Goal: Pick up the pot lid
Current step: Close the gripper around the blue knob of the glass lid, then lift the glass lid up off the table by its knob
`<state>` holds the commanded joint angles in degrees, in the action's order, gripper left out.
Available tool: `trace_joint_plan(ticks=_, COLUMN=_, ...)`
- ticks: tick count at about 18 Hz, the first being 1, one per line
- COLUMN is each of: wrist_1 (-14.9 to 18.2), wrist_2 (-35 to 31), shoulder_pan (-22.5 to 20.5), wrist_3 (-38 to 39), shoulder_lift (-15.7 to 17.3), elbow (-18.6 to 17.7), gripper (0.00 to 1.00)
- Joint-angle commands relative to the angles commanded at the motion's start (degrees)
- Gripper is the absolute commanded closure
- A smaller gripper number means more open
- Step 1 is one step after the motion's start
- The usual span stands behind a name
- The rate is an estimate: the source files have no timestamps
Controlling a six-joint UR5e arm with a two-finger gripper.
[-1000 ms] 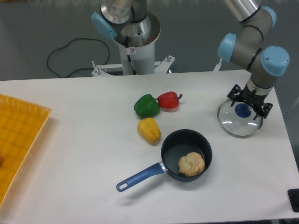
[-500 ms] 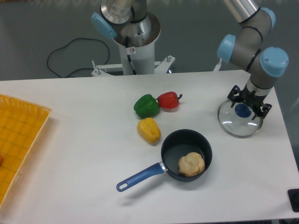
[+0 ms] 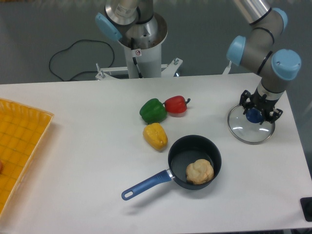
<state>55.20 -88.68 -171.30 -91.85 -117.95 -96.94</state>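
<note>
Reaching down from the upper right, my gripper [image 3: 257, 110] has its fingers drawn in on both sides of the dark blue knob [image 3: 253, 116], and it looks shut on it. The knob belongs to the round glass pot lid [image 3: 249, 135], which has a thin metallic rim and lies at the right of the table. The fingers cover part of the knob and the lid's upper edge.
A black pan [image 3: 180, 168] with a blue handle holds a beige lump [image 3: 200, 171]. Yellow [image 3: 155, 136], green [image 3: 153, 111] and red [image 3: 176, 106] peppers lie behind it. An orange crate [image 3: 22, 141] stands far left, a black object [image 3: 306, 208] lower right.
My gripper's fingers have come closer together around the knob. The lid has shifted very slightly to the right; the pan and peppers are where they were.
</note>
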Motion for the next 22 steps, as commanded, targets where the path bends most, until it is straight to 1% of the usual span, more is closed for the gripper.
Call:
trace_joint_plan(ticks=5, wrist_1=0.0, wrist_2=0.0, shoulder_pan=-0.1, wrist_3=-0.1, shoulder_lift=0.5, elbow=0.2, gripper=0.52)
trace_joint_plan(ticks=12, wrist_1=1.1, wrist_2=0.0, shoulder_pan=-0.5, wrist_3=-0.1, shoulder_lift=2.9, elbow=1.0, gripper=0.52)
trace_joint_plan(ticks=13, wrist_1=1.6, wrist_2=0.0, shoulder_pan=-0.4, wrist_3=0.0, shoulder_lift=3.2, elbow=1.1, gripper=0.52)
trace_joint_plan(ticks=16, wrist_1=5.6, wrist_2=0.2, shoulder_pan=0.3, wrist_3=0.5, shoulder_lift=4.5, elbow=2.3, gripper=0.52)
trace_joint_plan(ticks=19, wrist_1=8.8, wrist_2=0.2, shoulder_pan=0.5, wrist_3=0.6, shoulder_lift=6.1, elbow=3.1, gripper=0.52)
trace_joint_plan(ticks=22, wrist_1=10.6, wrist_2=0.2, shoulder_pan=0.9, wrist_3=0.6, shoulder_lift=7.0, elbow=3.6, gripper=0.52)
